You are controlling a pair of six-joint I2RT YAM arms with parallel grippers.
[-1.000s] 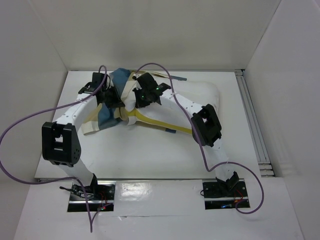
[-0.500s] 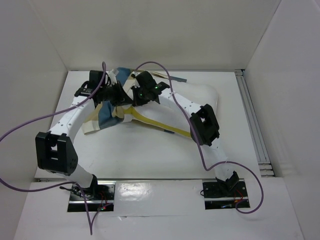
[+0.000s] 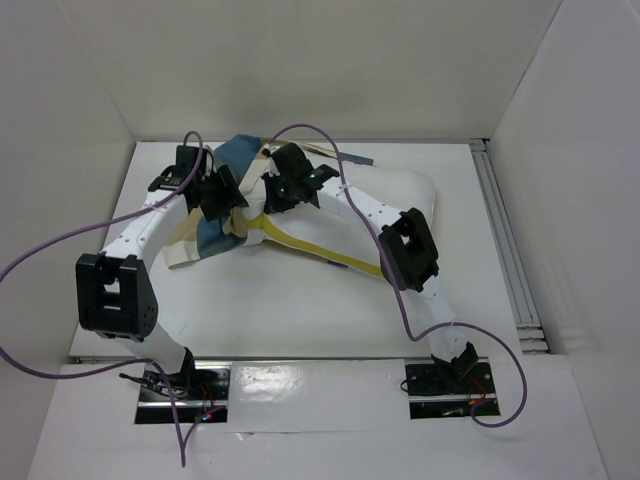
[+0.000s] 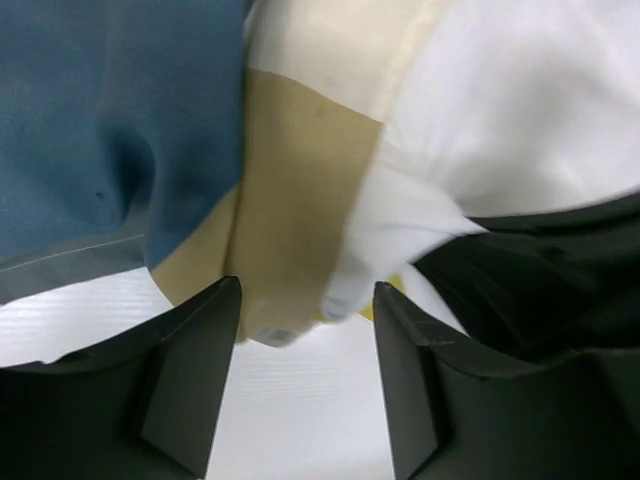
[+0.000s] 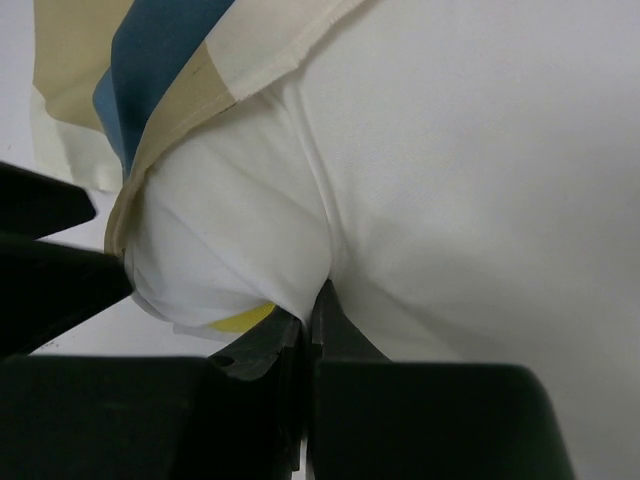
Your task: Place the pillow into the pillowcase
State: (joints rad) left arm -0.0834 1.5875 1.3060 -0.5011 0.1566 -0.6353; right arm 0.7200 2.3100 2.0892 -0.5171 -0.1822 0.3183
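Observation:
The white pillow (image 3: 400,190) lies across the middle and right of the table, yellow piping along its near edge. Its left corner is tucked into the mouth of the blue, tan and cream checked pillowcase (image 3: 210,235). My right gripper (image 5: 315,300) is shut, pinching a fold of the pillow (image 5: 480,150) close to the pillowcase hem (image 5: 150,60). My left gripper (image 4: 305,300) stands open just above a hanging corner of the pillowcase (image 4: 300,180), nothing between its fingers (image 4: 200,370). From above, the left gripper (image 3: 232,207) and right gripper (image 3: 262,205) sit close together.
White walls close in the table at the back and on both sides. A metal rail (image 3: 505,250) runs along the right edge. Purple cables (image 3: 50,250) loop off both arms. The right arm's elbow (image 3: 410,250) hangs over the pillow's near edge.
My left gripper has opened and let go of the pillowcase, whose corner now hangs free. The left arm has shifted a little. The right gripper keeps its pinch on the pillow.

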